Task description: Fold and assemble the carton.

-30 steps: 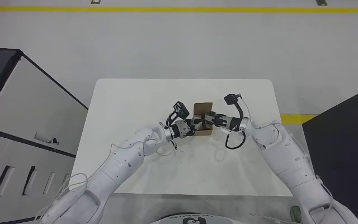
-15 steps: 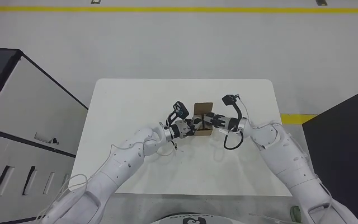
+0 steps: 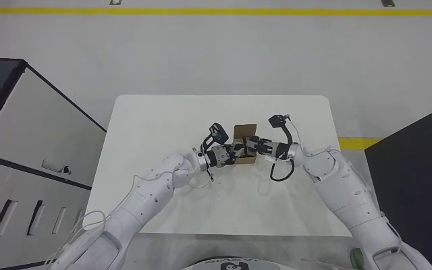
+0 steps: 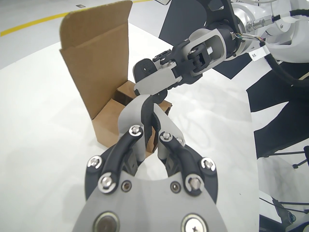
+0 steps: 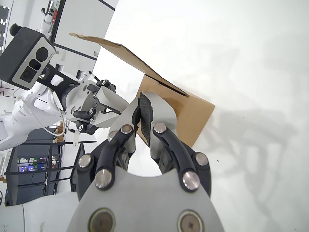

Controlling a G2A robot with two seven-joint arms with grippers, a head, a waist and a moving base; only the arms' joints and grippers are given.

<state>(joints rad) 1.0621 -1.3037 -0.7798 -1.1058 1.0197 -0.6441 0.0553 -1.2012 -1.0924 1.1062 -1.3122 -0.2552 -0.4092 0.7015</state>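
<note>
A small brown carton (image 3: 244,142) stands mid-table with its lid flap (image 4: 96,56) raised upright. My left gripper (image 4: 150,112) is at the carton's left side, shut and empty, its tips over the carton. From the opposite side, my right gripper (image 5: 140,108) is shut and empty too, its tips over the carton. In the left wrist view the right gripper (image 4: 152,83) meets mine just above the carton's open top. The left gripper (image 5: 106,112) sits just left of the carton in the right wrist view. The carton's inside is mostly hidden by the fingers.
The white table (image 3: 169,121) has bare room all around the carton. A light grey cabinet (image 3: 27,121) stands off the table's left side and a dark panel (image 3: 405,155) off its right. A yellow floor line (image 3: 202,11) runs beyond the far edge.
The right arm's wrist shifted slightly toward the carton; the carton and the left arm stay in place.
</note>
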